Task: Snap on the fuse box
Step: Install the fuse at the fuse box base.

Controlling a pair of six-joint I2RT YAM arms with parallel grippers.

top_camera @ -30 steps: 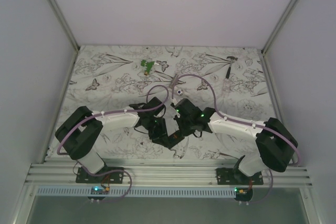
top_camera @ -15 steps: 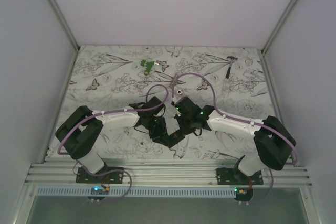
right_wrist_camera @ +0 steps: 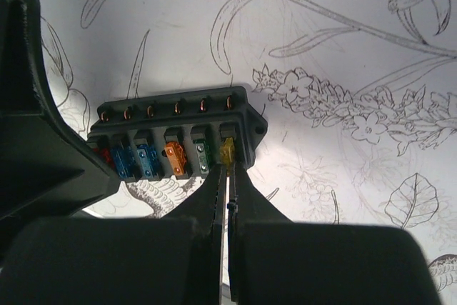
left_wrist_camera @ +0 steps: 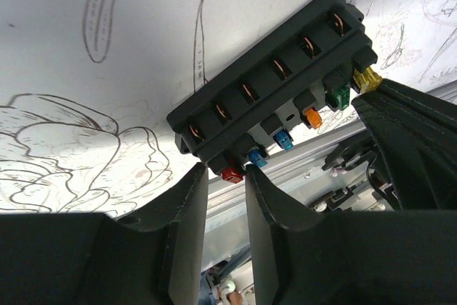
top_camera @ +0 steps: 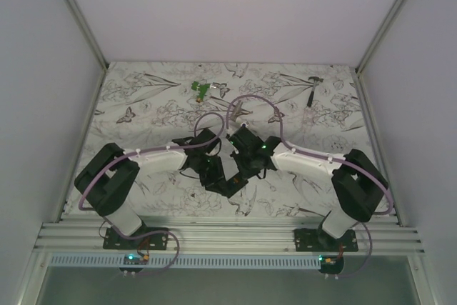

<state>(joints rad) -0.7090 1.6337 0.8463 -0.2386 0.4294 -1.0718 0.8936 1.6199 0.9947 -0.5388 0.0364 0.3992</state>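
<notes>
My left gripper (left_wrist_camera: pixel 223 176) grasps one end of the fuse box (left_wrist_camera: pixel 271 83), just ahead of its fingertips. My right gripper (right_wrist_camera: pixel 228 169), clenched empty, touches the yellow fuse (right_wrist_camera: pixel 227 150). Snapping looks underway; next, a firm straight push.

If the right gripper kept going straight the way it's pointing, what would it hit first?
The small yellow fuse at the end of the black rectangular plastic fuse box. The right gripper, shut, points straight at it and seems to touch it, though depth is unclear.
</notes>
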